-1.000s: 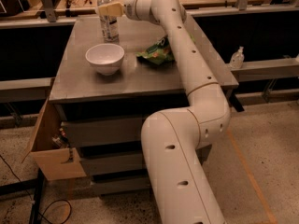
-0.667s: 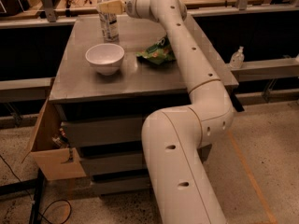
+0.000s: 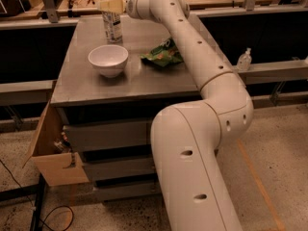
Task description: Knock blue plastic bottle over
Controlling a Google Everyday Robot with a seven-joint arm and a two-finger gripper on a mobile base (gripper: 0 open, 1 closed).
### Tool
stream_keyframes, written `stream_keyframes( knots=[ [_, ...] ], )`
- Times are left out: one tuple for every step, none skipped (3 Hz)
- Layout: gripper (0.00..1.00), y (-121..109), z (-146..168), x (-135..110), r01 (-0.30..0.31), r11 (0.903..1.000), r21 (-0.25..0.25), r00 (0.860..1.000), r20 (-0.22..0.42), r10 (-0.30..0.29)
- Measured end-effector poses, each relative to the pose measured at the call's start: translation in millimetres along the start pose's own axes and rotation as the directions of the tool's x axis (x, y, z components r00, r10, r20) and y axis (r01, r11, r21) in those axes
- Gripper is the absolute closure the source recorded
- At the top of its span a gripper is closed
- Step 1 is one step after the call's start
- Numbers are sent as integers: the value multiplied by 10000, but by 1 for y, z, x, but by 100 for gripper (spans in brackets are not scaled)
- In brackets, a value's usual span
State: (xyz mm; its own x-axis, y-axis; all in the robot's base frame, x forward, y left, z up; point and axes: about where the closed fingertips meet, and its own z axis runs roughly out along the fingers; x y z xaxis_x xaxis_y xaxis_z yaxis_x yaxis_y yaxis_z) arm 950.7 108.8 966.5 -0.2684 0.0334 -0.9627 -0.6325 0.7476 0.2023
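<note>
Pincer (image 3: 110, 6), grip state not discernible, was at the upright bottle's (image 3: 113, 29) neck; light, slim and smooth, it would likely topple if pushed high.

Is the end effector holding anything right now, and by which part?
Cannot tell; the end effector is at the upright blue plastic bottle, near its top.

Clear, smooth blue plastic bottle (image 3: 113, 29), matt end effector (image 3: 111, 6) at its neck, glossy white bowl (image 3: 108, 60), dull brushed-metal surface (image 3: 144, 81), crinkled bag (image 3: 161, 56)
</note>
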Motion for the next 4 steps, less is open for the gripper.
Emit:
stream_keyframes(
  knots=[
    [0, 2, 1, 12, 52, 9994, 335, 10000, 61, -54],
    [0, -6, -6, 30, 483, 9931, 1072, 9986, 177, -504],
    [0, -7, -8, 34, 918, 9883, 1219, 9951, 247, -955],
    [0, -4, 8, 47, 1280, 9877, 903, 9914, 145, -1298]
  ],
)
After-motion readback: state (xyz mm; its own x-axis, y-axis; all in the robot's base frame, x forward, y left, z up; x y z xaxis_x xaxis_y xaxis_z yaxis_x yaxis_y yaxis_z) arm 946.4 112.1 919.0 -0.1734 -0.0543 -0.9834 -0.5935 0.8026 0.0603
